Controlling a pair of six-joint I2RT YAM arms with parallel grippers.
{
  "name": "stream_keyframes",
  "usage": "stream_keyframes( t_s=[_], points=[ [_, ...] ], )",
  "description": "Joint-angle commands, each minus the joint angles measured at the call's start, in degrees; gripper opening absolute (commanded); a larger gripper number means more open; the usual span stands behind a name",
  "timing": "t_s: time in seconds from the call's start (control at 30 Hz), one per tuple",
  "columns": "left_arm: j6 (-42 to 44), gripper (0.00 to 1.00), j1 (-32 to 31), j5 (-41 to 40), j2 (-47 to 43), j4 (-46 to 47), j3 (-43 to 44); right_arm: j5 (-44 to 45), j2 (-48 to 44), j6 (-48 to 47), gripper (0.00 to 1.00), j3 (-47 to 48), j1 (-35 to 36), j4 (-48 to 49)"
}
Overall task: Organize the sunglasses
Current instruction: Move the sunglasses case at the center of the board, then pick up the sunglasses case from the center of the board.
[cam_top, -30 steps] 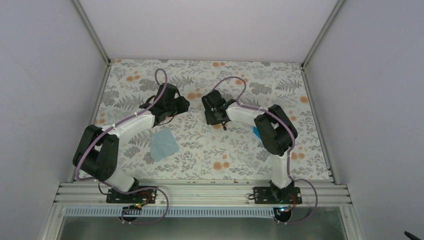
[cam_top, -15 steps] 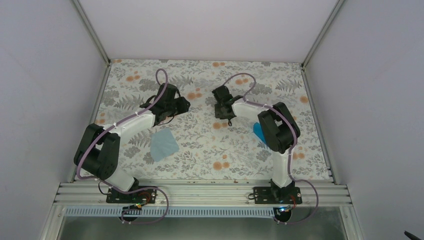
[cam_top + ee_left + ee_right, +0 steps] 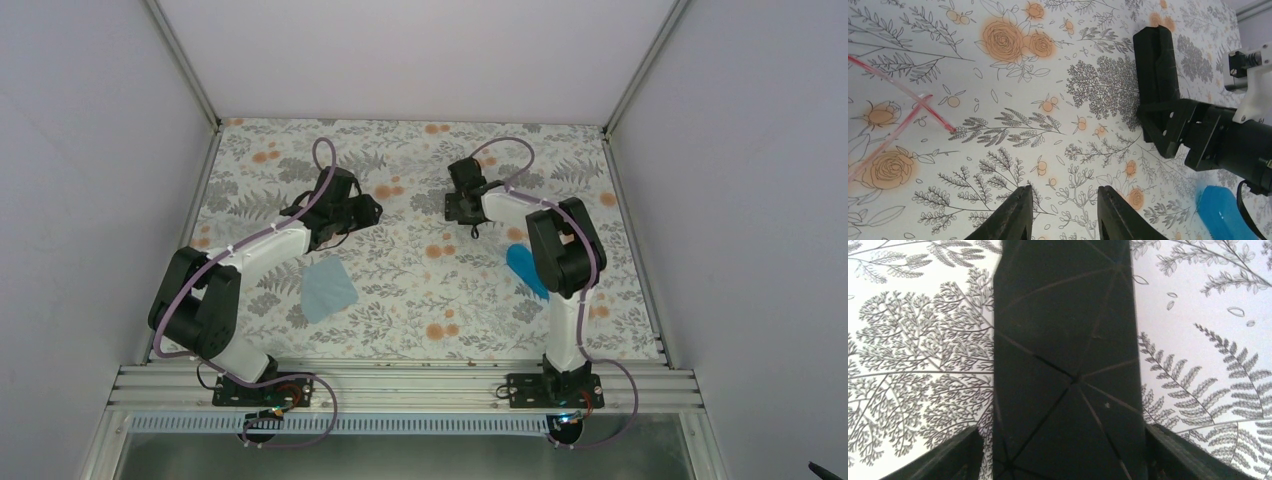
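Note:
In the left wrist view the sunglasses (image 3: 908, 102) show only as thin pink-red translucent arms crossed on the floral table at the left edge. The rest is out of frame. I cannot make them out in the top view. My left gripper (image 3: 1064, 215) is open and empty, hovering over bare table right of them; it also shows in the top view (image 3: 365, 212). My right gripper (image 3: 1068, 445) is opening around a black faceted case (image 3: 1068, 340), with a finger at each of its sides. From the left wrist view the case (image 3: 1157, 75) lies on the table under that gripper.
A glossy blue oval case (image 3: 525, 268) lies by the right arm's elbow, also seen in the left wrist view (image 3: 1220, 215). A light blue cloth (image 3: 328, 288) lies near the left arm. Grey walls stand around the floral table (image 3: 400, 300).
My right gripper has carried the black case to the right and farther back, away from the left gripper. The left arm has stayed in place.

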Motion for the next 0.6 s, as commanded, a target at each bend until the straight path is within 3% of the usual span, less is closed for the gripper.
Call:
stream_keyframes(
  t_s=[0.0,0.1,0.43,0.57],
  points=[
    [1.03,0.37,0.22,-0.56,-0.33,-0.5,0.67,-1.66,-3.51,-0.18,0.88,0.77,0.25,1.6],
    [0.83,0.44,0.22,-1.76,-2.15,0.11,-0.39,-1.52,-7.56,1.41,1.0,0.32,0.13,-0.2],
    [4.38,0.56,0.22,-2.13,-11.13,3.57,-4.56,8.0,-29.71,16.9,1.0,-20.94,-7.43,-4.48],
    [7.25,0.65,0.21,-1.79,-16.5,7.2,-7.59,3.47,-36.42,19.13,1.0,-30.02,-14.66,-4.02]
  ],
)
